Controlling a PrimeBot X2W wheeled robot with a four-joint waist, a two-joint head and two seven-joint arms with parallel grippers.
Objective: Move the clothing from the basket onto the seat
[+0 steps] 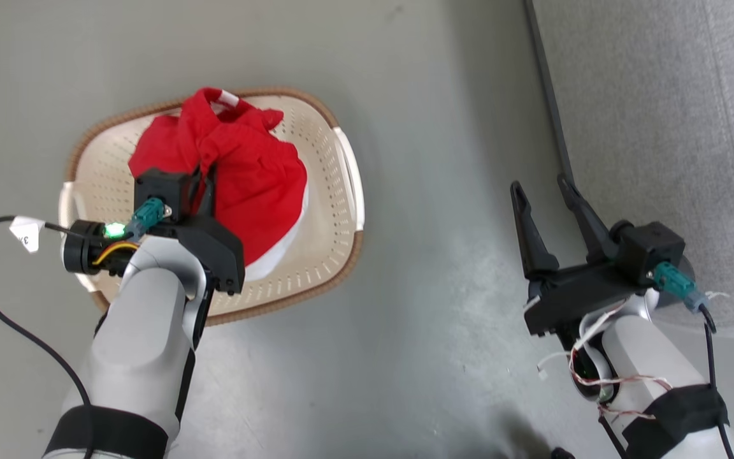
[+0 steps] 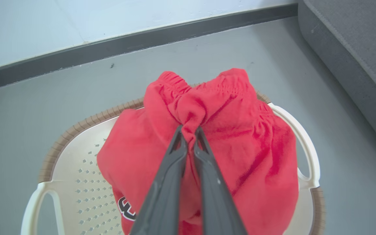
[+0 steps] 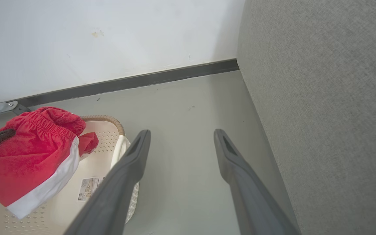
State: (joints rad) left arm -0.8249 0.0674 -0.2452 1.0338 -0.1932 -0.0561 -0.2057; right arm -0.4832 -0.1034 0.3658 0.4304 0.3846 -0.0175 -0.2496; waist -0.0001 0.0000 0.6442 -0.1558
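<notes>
Your left gripper [image 2: 189, 132] was clamped on the clothing [image 1: 259, 185], fingers pressed together on a bunched fold just under the gathered elastic waistband. The piece hung from that pinch over the basket [image 1: 322, 242], inside the rim line. I could not tell whether the low edge cleared the basket floor or touched it. Your right gripper [image 1: 541, 185] was spread wide and held nothing. It sat over the floor [image 1: 437, 191] between the basket and the seat [image 1: 647, 95], close to the seat's front edge. For handling, read it as soft, light, limp cloth: no stiffness, not fragile, and it will drape and swing under any move. It is likely to slip only if the pinch catches too thin a layer. The best hold looked like where you had it, on the thick puckered waistband fold, since a doubled elastic edge gives the fingers bulk to bite. The loose body or the white panel would likely just pull out flat. For orientation, the waistband was up at the fingertips, the red body fell away below it, and the white band ran along the bottom edge in the right wrist view. So the long axis ran roughly top to bottom, from pinch to hem, with the hem end towards the basket floor and its label sticker [image 3: 90, 187]. A dark printed mark [image 2: 126, 209] showed low on the cloth in the left wrist view. The seat was well apart from the cloth, on the robot's right.
</notes>
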